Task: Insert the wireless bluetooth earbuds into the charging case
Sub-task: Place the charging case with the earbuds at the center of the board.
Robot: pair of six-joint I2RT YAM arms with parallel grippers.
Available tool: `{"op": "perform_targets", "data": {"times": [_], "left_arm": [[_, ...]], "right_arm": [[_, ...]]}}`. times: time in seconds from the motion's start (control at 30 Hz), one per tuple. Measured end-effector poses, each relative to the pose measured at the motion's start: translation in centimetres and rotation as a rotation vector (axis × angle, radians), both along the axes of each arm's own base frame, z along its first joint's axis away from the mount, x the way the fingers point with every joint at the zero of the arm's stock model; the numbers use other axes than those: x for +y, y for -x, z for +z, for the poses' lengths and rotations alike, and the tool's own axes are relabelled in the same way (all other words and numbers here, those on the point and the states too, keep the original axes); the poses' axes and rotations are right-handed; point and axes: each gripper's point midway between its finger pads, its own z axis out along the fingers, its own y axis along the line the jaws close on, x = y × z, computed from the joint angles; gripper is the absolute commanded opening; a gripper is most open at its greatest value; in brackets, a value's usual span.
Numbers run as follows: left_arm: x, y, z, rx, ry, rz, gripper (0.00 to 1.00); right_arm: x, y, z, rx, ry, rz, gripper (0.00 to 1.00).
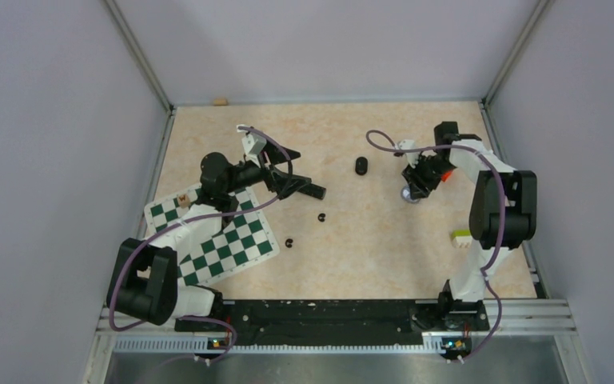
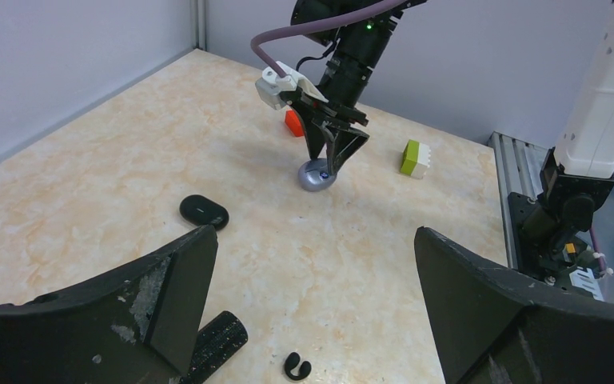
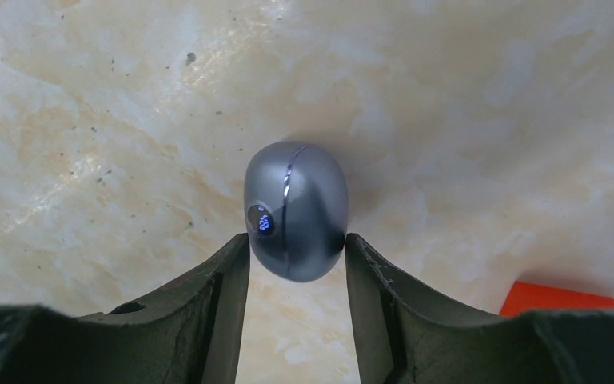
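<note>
on the right side of the table my right gripper (image 3: 297, 240) pinches the near end of the grey charging case (image 3: 296, 210). the lid is shut, and the arm reaches forward with its wrist pointing down. i judge this the case-steadying step — next the lid needs opening. two black earbuds (image 1: 321, 217) lie well apart from it, near the chessboard (image 1: 244, 240). my left gripper (image 2: 313, 236) hovers high — jaws spread wide, empty.

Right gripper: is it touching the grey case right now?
Touching. The right wrist view shows both fingers of the right gripper against the sides of the grey case, with no gap visible.
</note>
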Motion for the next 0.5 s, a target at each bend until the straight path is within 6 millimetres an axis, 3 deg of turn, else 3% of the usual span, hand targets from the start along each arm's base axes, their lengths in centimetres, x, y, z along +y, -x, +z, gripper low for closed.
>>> {"op": "perform_targets", "data": {"times": [0.2, 0.5], "left_arm": [[0.0, 0.0, 0.0, 0.0, 0.0, 0.0, 0.99], [0.0, 0.0, 0.1, -0.004, 0.002, 0.0, 0.99]], "right_arm": [[-0.3, -1.5, 0.6, -0.046, 0.015, -0.027, 0.55], [-0.8, -3.1, 0.9, -0.087, 0.032, -0.123, 0.58]]}}
